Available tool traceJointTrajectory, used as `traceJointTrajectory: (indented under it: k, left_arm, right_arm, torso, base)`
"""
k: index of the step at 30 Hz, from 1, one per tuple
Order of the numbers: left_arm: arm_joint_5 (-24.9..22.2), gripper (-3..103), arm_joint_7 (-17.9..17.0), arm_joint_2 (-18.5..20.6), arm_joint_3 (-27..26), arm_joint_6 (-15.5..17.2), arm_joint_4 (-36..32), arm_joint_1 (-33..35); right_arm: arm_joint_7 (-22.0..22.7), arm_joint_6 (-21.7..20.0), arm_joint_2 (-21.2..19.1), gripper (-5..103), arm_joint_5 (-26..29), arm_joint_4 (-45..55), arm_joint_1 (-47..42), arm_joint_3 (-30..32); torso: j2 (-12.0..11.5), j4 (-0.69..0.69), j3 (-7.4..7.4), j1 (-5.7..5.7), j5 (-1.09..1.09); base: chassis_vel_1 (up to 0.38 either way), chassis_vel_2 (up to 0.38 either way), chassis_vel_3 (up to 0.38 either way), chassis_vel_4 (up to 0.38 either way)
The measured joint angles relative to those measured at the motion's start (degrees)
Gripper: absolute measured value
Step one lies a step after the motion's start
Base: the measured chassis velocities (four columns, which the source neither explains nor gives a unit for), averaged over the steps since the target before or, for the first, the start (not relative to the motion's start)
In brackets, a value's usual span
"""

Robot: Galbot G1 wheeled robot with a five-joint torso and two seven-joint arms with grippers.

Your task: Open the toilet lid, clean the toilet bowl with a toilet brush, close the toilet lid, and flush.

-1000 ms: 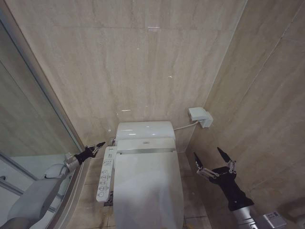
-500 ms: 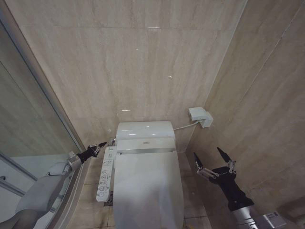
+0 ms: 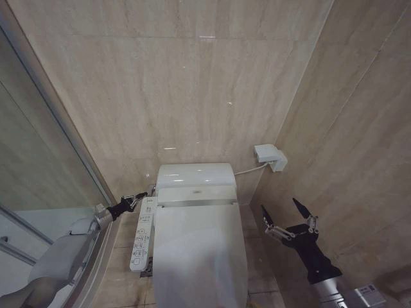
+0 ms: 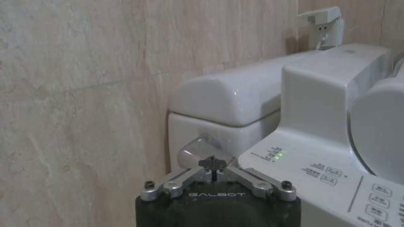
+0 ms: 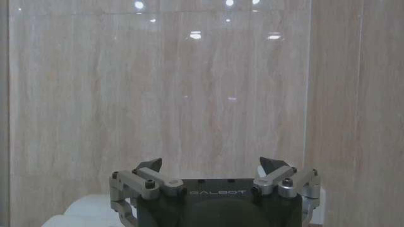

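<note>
The left gripper (image 4: 215,166) has its fingers pressed together to a point just at the silver flush lever (image 4: 197,152) on the tank's side, probably to push it. The lid (image 3: 199,253) lies closed. Its arm reaches forward, low. The right gripper (image 3: 286,215) waits beside the toilet, fingers spread.

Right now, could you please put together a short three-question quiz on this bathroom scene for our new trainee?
1. True or false: the toilet lid is down.
2. Which gripper is beside the silver flush lever on the side of the tank? A) left gripper B) right gripper
3. Fill in: the right gripper's fingers stand ____, holding nothing, near the side wall.

Key: 1 true; 2 A, its fingers together at the lever; 3 open.
</note>
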Motion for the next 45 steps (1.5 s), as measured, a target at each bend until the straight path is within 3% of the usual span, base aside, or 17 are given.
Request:
traceJointTrajectory:
  k: [22, 34, 38, 41, 42, 43, 45]
  left_arm:
    - [2.47, 0, 2.42, -4.16, -0.33, -0.62, 8.10, -4.27]
    - [2.84, 0, 2.25, -3.27, -3.15, -0.93, 6.62, -2.34]
    - [1.12, 0, -1.01, -1.52, -5.34, -1.52, 0.25, 0.55]
    - [-2.34, 0, -8.24, 0.01, -6.98, -1.61, -8.91, 4.39]
    - [-2.34, 0, -8.24, 0.01, -6.98, -1.61, -8.91, 4.39]
    - [-3.32, 0, -10.46, 0.23, -7.31, -1.53, -11.15, 5.45]
    - [-5.16, 0, -16.77, 0.42, -8.00, -0.78, -16.96, 8.26]
  right_arm:
    - [0.00, 0.00, 0.00, 100, 0.00, 0.00, 0.00, 0.00]
    - [0.00, 0.00, 0.00, 100, 0.00, 0.00, 0.00, 0.00]
    - [0.00, 0.00, 0.00, 100, 0.00, 0.00, 0.00, 0.00]
    - [0.01, 0.00, 0.01, 100, 0.00, 0.00, 0.00, 0.00]
    - [0.01, 0.00, 0.01, 100, 0.00, 0.00, 0.00, 0.00]
    - [0.01, 0.00, 0.00, 100, 0.00, 0.00, 0.00, 0.00]
    - [0.00, 0.00, 0.00, 100, 0.00, 0.00, 0.00, 0.00]
  torso:
    - [0.00, 0.01, 0.00, -0.01, 0.01]
    - [-0.01, -0.03, 0.01, 0.00, -0.02]
    - [-0.01, -0.01, 0.01, 0.00, -0.02]
    - [-0.01, 0.00, -0.01, 0.00, 0.01]
    - [-0.01, 0.00, -0.01, 0.00, 0.01]
    - [-0.01, 0.00, 0.00, 0.00, 0.00]
    - [-0.01, -0.01, 0.00, 0.00, 0.00]
  base:
    - [0.000, 0.000, 0.000, 0.000]
    - [0.000, 0.000, 0.000, 0.000]
    - [0.000, 0.000, 0.000, 0.000]
    - [0.000, 0.000, 0.000, 0.000]
    - [0.000, 0.000, 0.000, 0.000]
    - [0.000, 0.000, 0.000, 0.000]
    - [0.000, 0.000, 0.000, 0.000]
